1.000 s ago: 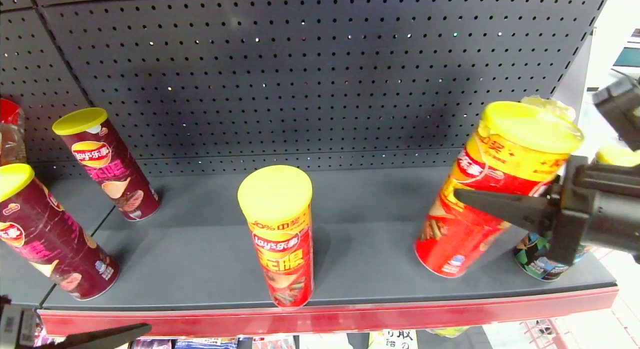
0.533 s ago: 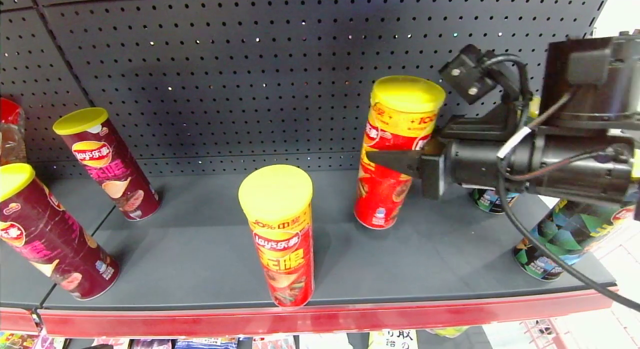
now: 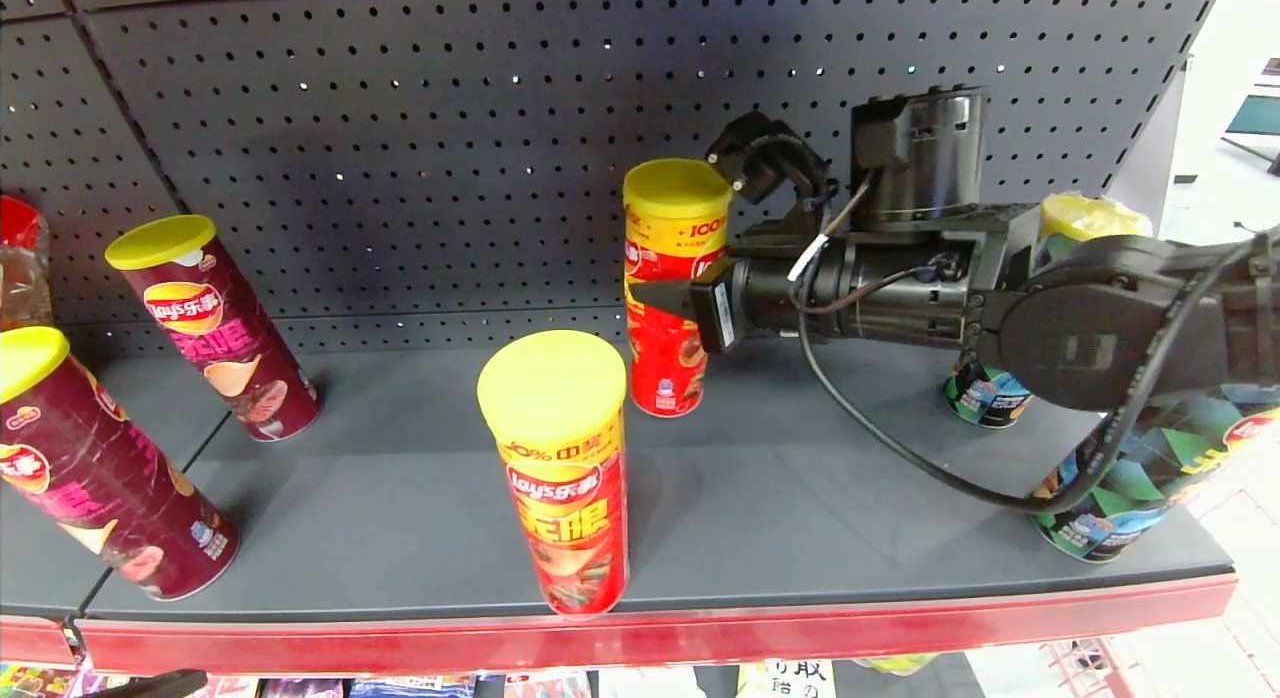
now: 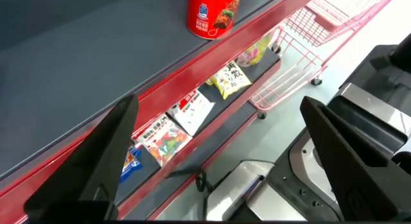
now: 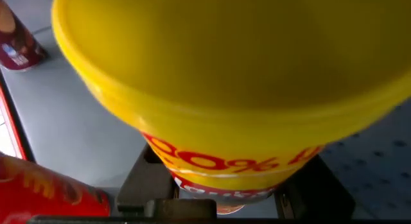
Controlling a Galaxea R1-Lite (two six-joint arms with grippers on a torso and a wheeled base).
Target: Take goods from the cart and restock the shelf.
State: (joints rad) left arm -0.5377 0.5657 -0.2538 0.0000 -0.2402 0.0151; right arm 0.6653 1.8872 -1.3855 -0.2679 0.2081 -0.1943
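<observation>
Count at shelf (image 3: 400,498). Red cans, 2: near red can (image 3: 565,508) at the front edge, far red can (image 3: 665,378) by the back panel (image 3: 450,158). Maroon cans, 2: far maroon can (image 3: 215,333) and near maroon can (image 3: 100,478), both left. Dark patterned cans, 2: far patterned can (image 3: 985,396) and near patterned can (image 3: 1120,498), both right. Tools, 2: right tool (image 3: 668,293), left tool (image 4: 218,102). Also 1 pink cart (image 4: 302,63).

The red can (image 3: 668,288), yellow-lidded, is held upright just above the back of the shelf (image 3: 400,518), 1 o'clock from the front can (image 3: 560,478); the right gripper (image 3: 672,300) clasps its middle.
</observation>
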